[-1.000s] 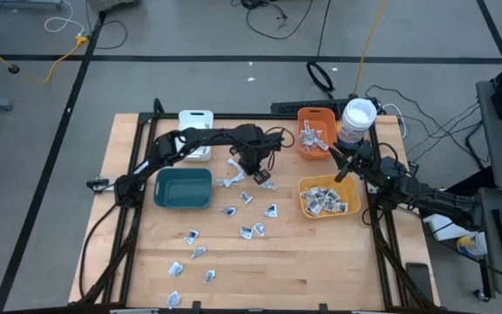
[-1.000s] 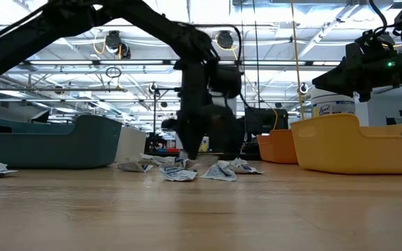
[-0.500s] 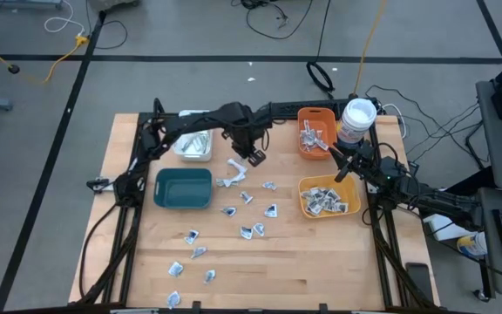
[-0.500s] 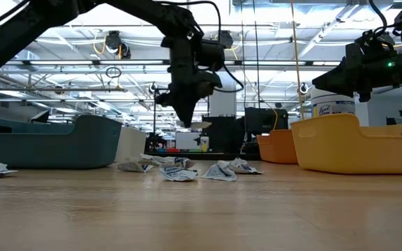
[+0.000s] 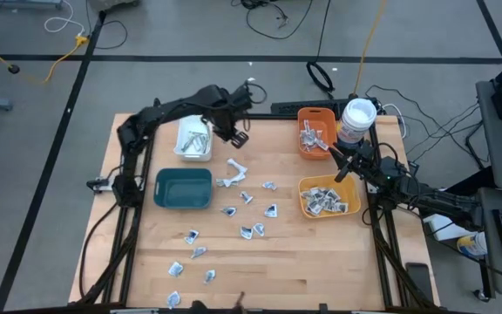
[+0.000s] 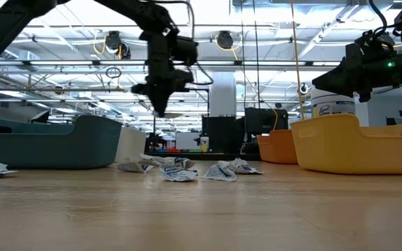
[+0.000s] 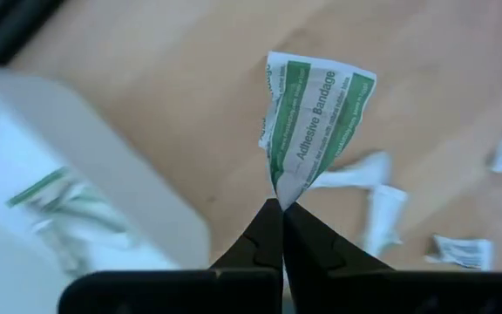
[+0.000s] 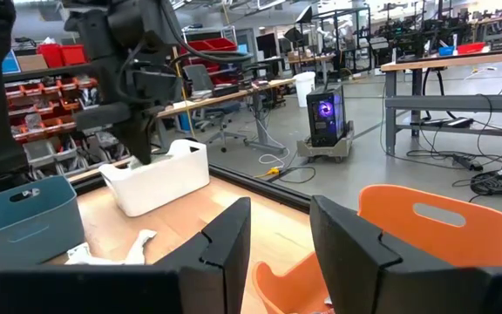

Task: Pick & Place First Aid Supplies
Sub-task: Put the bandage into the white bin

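White plastic is now the goal: the white bin (image 5: 194,140) stands at the far left of the worktop (image 5: 321,253), and the left gripper (image 5: 239,138) hangs in the air just beside its right edge. One second ago this gripper was low, over the loose packets in the middle of the worktop; since then it has risen and swung back and to the left. The left wrist view shows its fingers (image 7: 260,240) pressed together on the corner of one packet (image 7: 315,120), a white wrapper with green print that reads "Adhesive Bandage". The packet hangs free, above bare wood, with the white bin wall (image 7: 103,166) close on one side. So the pick seems done, and the carry is near its end; the packet is not yet over the bin, and a short move further left looks needed before release.

In the middle, many other packets (image 5: 249,197) lie scattered on the wood, in front of the teal bin (image 5: 182,188) and toward the near edge, so much of the task remains.

At the right, the right gripper (image 8: 277,240) has not moved in this second. It waits above the space between the orange bin (image 5: 315,133) and the yellow bin (image 5: 328,196), with its fingers (image 8: 220,244) apart and nothing between them.
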Available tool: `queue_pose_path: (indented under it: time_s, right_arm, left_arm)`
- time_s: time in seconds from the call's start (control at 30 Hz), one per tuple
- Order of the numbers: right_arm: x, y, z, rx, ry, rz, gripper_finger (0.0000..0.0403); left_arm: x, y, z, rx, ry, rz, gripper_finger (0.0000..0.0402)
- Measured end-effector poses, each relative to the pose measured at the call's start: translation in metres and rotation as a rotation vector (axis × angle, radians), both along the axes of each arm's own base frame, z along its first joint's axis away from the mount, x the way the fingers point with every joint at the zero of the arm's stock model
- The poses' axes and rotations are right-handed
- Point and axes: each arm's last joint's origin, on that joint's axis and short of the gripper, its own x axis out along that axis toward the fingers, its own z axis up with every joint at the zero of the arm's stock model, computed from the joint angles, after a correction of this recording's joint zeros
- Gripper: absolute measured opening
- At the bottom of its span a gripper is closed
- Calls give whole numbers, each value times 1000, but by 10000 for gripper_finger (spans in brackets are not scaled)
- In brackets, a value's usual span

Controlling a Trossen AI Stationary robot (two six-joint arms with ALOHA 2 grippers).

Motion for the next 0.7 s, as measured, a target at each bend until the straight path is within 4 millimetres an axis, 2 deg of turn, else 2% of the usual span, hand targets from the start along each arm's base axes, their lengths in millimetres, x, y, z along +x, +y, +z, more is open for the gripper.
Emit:
queue_pose_path:
  time_s: [0.23, 0.47, 0.6, 0.7]
  right_arm:
    - [0, 0, 0, 0, -1, 0, 116]
    - [0, 0, 0, 0, -1, 0, 116]
    - [0, 0, 0, 0, -1, 0, 116]
    - [0, 0, 0, 0, -1, 0, 116]
  left_arm:
    - [-51, 17, -1, 51, -36, 128, 0]
    - [-101, 23, -4, 64, -48, 241, 0]
    - [-121, 23, -8, 57, -33, 289, 0]
    - [-127, 22, -16, 62, -21, 304, 0]
